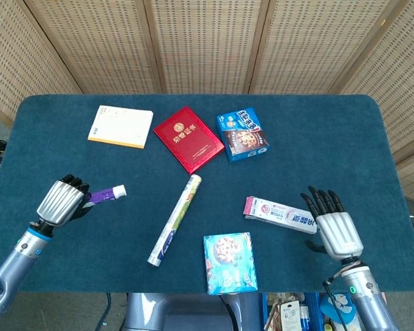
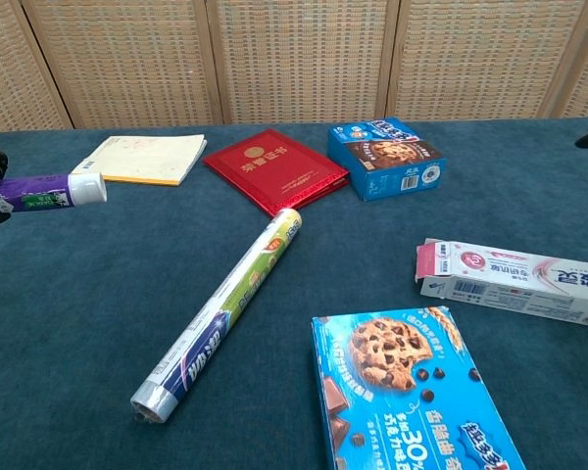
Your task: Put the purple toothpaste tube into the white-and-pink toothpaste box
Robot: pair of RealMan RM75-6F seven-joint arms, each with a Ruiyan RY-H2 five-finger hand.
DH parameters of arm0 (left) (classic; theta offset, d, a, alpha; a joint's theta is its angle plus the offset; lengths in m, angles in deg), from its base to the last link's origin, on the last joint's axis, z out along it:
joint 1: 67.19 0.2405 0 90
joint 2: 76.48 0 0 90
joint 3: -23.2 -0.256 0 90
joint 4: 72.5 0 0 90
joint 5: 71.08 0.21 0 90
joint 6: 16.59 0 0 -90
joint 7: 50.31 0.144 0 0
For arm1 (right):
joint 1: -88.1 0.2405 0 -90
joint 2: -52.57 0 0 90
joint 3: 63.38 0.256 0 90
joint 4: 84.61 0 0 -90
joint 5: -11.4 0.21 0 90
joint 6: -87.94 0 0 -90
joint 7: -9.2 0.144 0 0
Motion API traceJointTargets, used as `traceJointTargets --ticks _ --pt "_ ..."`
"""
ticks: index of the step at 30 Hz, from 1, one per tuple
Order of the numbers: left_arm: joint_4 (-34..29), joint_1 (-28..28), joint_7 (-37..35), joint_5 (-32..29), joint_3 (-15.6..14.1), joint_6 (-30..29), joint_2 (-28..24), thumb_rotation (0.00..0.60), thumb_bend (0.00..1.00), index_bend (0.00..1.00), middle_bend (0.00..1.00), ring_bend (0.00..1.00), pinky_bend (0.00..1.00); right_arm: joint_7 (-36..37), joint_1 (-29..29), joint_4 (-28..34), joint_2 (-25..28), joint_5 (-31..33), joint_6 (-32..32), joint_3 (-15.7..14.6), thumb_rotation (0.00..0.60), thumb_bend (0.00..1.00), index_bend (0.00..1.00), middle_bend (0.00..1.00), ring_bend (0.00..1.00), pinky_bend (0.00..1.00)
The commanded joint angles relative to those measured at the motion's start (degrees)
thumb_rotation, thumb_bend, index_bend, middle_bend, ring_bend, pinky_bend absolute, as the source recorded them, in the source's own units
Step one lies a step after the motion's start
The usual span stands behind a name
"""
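My left hand (image 1: 61,201) grips the purple toothpaste tube (image 1: 105,195) at the table's left side, its white cap pointing right. In the chest view the tube (image 2: 47,192) juts in from the left edge, lifted off the cloth. The white-and-pink toothpaste box (image 1: 281,214) lies flat right of centre, its pink end flap toward the left; the chest view shows the box (image 2: 514,279) with that flap ajar. My right hand (image 1: 333,225) hovers just right of the box, fingers spread, holding nothing.
A foil roll (image 1: 174,219) lies diagonally mid-table. A cookie box (image 1: 229,262) sits at the front edge. Further back are a red booklet (image 1: 188,138), a blue cookie box (image 1: 242,134) and a yellow notepad (image 1: 121,126).
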Motion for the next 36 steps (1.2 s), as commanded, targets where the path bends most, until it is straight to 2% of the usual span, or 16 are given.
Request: traceJointTargets --ticks 1,9,16,27,36 --pt "-0.4 -0.2 0.4 0.2 0.0 0.2 -0.3 0.6 0.38 0.93 0.69 0.53 0.45 -5.0 3.7 2.4 -2.3 5.9 3.6 2.0 0.6 0.21 0.0 0.0 0.0 0.0" --pt "-1.0 -0.3 1.4 0.1 -0.1 1.0 -0.3 0.6 0.38 0.93 0.69 0.53 0.44 -9.1 8.1 2.2 -6.7 14.2 5.7 3.1 0.6 0.21 0.0 0.0 0.0 0.0" --pt "-0.6 -0.2 1.3 0.1 0.0 0.9 -0.3 0.6 0.38 0.93 0.69 0.52 0.44 -10.2 10.8 -0.7 -10.8 19.5 6.5 2.6 0.6 0.21 0.0 0.0 0.0 0.0" --pt "-0.4 -0.3 1.3 0.0 0.2 1.2 -0.6 0.6 0.38 0.93 0.69 0.52 0.44 -9.4 13.7 -7.0 -17.0 22.8 6.4 2.2 0.6 0.21 0.0 0.0 0.0 0.0" --pt "-0.9 -0.3 1.9 -0.2 0.6 1.1 -1.3 0.6 0.38 0.93 0.69 0.52 0.44 -8.1 14.9 -10.5 -17.7 24.6 6.6 2.7 0.6 0.21 0.0 0.0 0.0 0.0"
